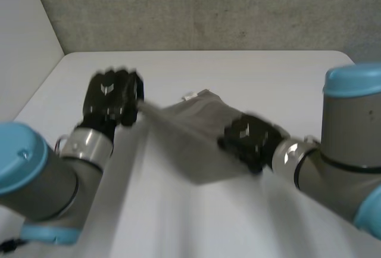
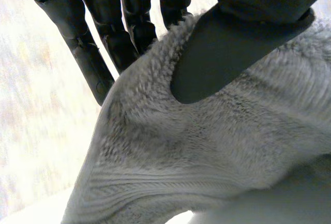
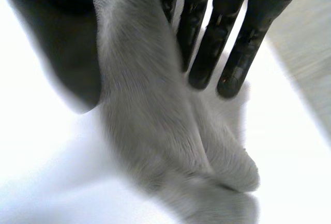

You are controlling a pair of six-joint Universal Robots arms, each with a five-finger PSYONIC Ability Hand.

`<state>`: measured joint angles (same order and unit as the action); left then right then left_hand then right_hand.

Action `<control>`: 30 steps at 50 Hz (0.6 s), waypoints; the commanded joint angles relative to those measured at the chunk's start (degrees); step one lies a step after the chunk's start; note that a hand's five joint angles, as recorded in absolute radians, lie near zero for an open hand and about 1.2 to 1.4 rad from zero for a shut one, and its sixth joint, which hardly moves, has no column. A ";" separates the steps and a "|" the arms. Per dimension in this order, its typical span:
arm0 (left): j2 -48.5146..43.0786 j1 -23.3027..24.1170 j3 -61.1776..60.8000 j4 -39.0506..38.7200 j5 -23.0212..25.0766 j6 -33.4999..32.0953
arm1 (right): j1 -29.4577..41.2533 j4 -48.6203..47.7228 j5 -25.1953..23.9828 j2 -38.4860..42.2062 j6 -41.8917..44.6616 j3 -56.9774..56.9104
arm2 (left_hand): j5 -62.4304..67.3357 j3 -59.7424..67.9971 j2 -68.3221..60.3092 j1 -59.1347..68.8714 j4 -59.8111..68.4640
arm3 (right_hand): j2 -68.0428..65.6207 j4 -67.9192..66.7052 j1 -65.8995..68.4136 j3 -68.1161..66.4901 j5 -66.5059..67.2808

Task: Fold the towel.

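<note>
White table (image 1: 178,228): one, lying under the towel and spreading well past it on every side. Grey wall (image 1: 208,8): standing beyond the towel's far side. Left arm (image 1: 36,174) and right arm (image 1: 351,127): two, reaching in toward the towel from either side. Towel (image 1: 193,136): one, grey, fluffy, hanging over the middle of the table with one edge stretched taut between the hands; its lower part seems to be trailing onto the tabletop and bunching there. Left hand (image 1: 113,98): gripping the towel's end on that side, the straight fingers (image 2: 132,22) lying behind the cloth and the thumb (image 2: 232,53) pressing it from the front, so it is pinching the cloth. Right hand (image 1: 249,139): gripping the towel's opposite end, the thumb (image 3: 62,43) on one face and the fingers (image 3: 235,43) on the other, the cloth running down between them. Small white tag (image 1: 189,96): sitting at the towel's far corner. Handling, as I am judging it: light, soft and limp, sagging wherever it is going unsupported, with enough pile to resist slipping; nothing breakable. The best holds are looking like the corners or a hemmed edge, pinched wide apart so the cloth is hanging flat for the fold.
</note>
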<state>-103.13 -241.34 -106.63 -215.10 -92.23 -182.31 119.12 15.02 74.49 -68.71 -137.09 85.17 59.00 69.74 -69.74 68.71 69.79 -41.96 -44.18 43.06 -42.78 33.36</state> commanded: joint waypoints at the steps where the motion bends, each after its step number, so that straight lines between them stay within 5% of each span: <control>1: 0.12 -2.46 -8.41 0.03 3.37 0.12 | -0.56 1.52 -3.56 -1.85 -2.02 3.95 | 11.00 10.26 -10.26 11.29 10.21 | 31.12 33.34 -32.22 31.94 -32.52; 8: 5.30 -3.88 -11.06 0.03 3.90 0.03 | -2.58 -9.65 -3.57 -8.81 -19.26 4.22 | 11.00 10.26 -10.26 11.29 10.21 | 31.96 34.18 -33.06 32.78 -33.36; 13: 10.58 -3.79 -13.60 0.03 3.90 0.03 | -10.82 -14.75 -4.71 -11.71 -32.60 4.57 | 11.00 10.26 -10.26 11.29 10.21 | 29.24 31.46 -30.34 30.05 -30.64; 18: 16.29 -3.79 -16.24 -0.06 3.99 0.03 | -11.81 -13.01 -4.97 -9.52 -32.81 1.59 | 11.00 10.26 -10.26 11.29 10.21 | 15.61 17.83 -16.71 16.42 -17.01; 24: 20.42 -3.70 -18.00 -0.06 4.26 -0.68 | -11.89 -1.50 -4.62 -5.47 -26.31 0.34 | 11.00 10.26 -10.26 11.29 10.21 | 14.05 16.27 -15.15 14.87 -15.45; 30: 20.16 -3.61 -17.91 -0.15 4.26 -0.94 | -12.86 -2.71 -5.06 -6.17 -25.68 5.89 | 11.00 10.26 -10.26 11.29 10.21 | 15.90 18.12 -17.00 16.72 -17.30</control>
<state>-82.71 -244.97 -124.65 -215.17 -88.00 -183.00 106.77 11.27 69.70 -74.76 -164.95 86.21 59.23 69.74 -69.75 68.85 69.81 -26.29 -26.51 26.64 -26.58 17.19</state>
